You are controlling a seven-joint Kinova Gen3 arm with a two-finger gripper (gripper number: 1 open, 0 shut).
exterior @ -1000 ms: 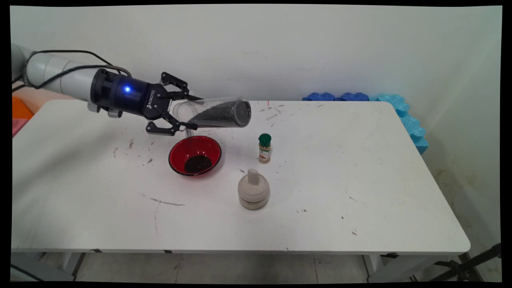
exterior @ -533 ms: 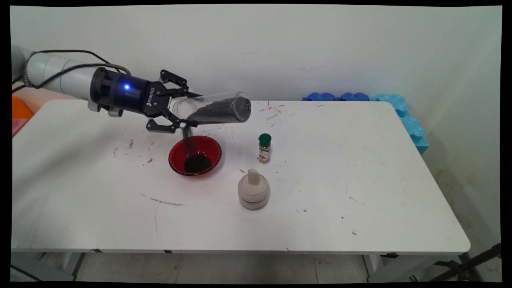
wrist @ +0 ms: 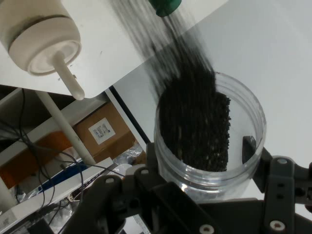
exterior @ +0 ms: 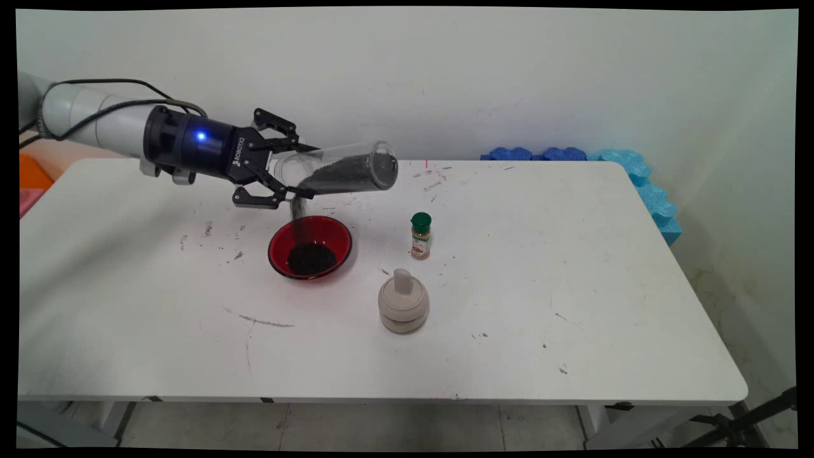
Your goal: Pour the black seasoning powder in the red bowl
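In the main view the white arm reaches in from the left, and its black gripper (exterior: 289,170) is clamped around the open end of a clear plastic jar (exterior: 340,170), one finger above the jar and one below. The jar lies almost level in the air, its closed base pointing right and raised a little, its mouth tipped down to the left. Dark grains (exterior: 343,176) fill the lower side of the jar along its length, and a thin dark stream drops from the mouth into a red bowl (exterior: 310,247) that stands on the white table (exterior: 572,267) directly beneath the gripper. A heap of the same dark grains lies in the bottom of the bowl. To the right of the bowl stands a small spice bottle (exterior: 420,236) with a green cap, upright and apart from the bowl. Nearer the table's front edge, just below the spice bottle, sits a beige round container with a knobbed lid (exterior: 402,308). Blue foam pieces (exterior: 636,175) line the far right corner of the table against the wall. In the hand view the gripper (wrist: 204,168) closes on the rim of the jar (wrist: 243,122), with dark grains (wrist: 195,124) streaming past its mouth; the beige container (wrist: 41,36) and the spice bottle's green cap (wrist: 165,6) show beyond it on the table.
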